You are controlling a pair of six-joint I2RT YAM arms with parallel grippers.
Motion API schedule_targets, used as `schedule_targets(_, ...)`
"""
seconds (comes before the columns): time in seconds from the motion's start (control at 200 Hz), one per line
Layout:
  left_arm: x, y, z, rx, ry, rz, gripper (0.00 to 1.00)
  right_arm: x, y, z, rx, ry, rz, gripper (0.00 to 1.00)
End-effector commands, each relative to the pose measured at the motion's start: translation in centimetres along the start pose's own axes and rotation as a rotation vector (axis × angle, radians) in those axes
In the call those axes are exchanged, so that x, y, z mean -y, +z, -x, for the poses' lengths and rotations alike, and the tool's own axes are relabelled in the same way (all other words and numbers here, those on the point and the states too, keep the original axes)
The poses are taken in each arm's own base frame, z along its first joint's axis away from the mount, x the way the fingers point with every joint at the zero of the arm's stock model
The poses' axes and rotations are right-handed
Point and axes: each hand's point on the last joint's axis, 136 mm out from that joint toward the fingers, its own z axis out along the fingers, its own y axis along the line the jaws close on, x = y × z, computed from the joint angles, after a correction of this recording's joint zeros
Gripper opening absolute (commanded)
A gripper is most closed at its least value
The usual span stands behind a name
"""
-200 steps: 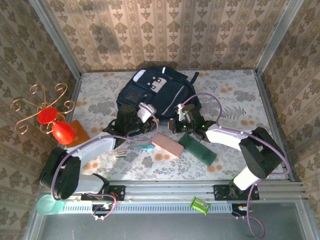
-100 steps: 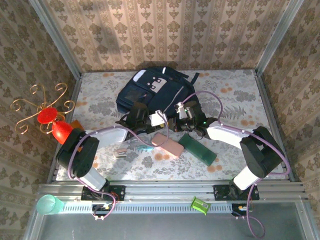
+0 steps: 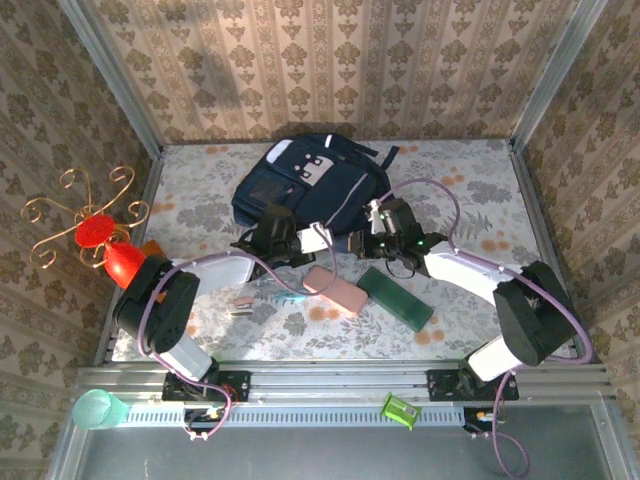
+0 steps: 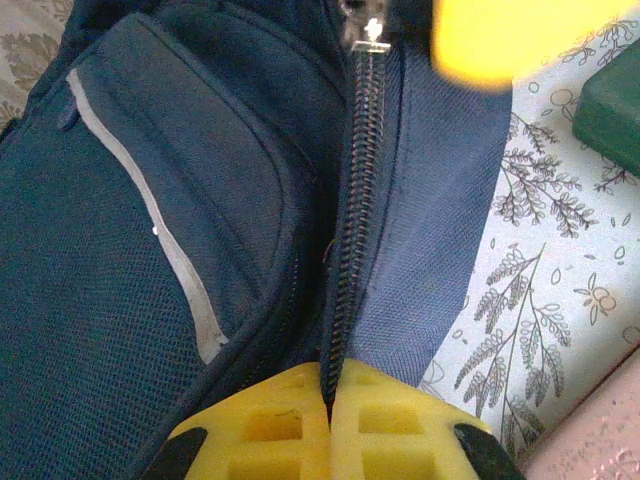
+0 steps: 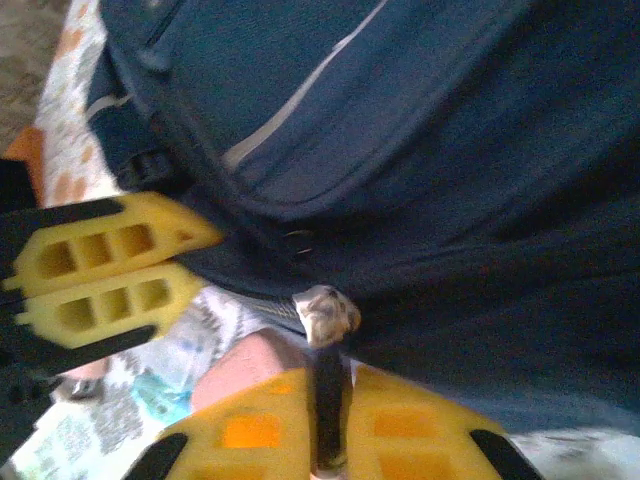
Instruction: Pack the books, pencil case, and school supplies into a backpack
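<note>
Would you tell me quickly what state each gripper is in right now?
Left gripper: closed, pinching the backpack along its zip.
Right gripper: closed on the zip pull.

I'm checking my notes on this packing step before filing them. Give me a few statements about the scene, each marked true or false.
1. The left gripper is shut on the backpack's zip. True.
2. The right gripper hangs open, holding nothing. False: it is shut on the zip pull.
3. The pink pencil case is inside the backpack. False: it lies on the table near it.
4. The backpack lies with its front pockets facing up. True.
</note>
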Motion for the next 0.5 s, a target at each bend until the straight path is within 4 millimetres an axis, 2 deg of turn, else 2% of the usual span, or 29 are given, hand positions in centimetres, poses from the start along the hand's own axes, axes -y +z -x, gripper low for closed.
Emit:
schedule_targets(0.0,-2.1,-1.9,0.0,0.032,-0.032,0.071,0.0,4.8,-2.1,0.1,0.034,0.009,-0.221,0.0)
schedule_targets(0.085,-2.6,-2.4,-0.4,0.033,-0.05,0.092,0.0,5.4,-2.5,0.5,0.042,0.015,-0.238,0.0)
schedule_targets(0.195,-3.1,-2.8,-0.9,0.026,-0.088,0.1,0.0,2.8,-2.3,0.9,0.051,-0.005,-0.112,0.0)
schedule_targets(0.285,-2.9,-3.1,-0.3,0.047,-0.093,0.084,0.0,1.0,-2.2,1.0,0.061,-0.022,-0.032,0.0)
schedule_targets(0.495,-2.4,-3.3,-0.6,0.035,-0.086,0.07,0.0,0.2,-2.0,0.5,0.046,-0.073,0.029,0.0)
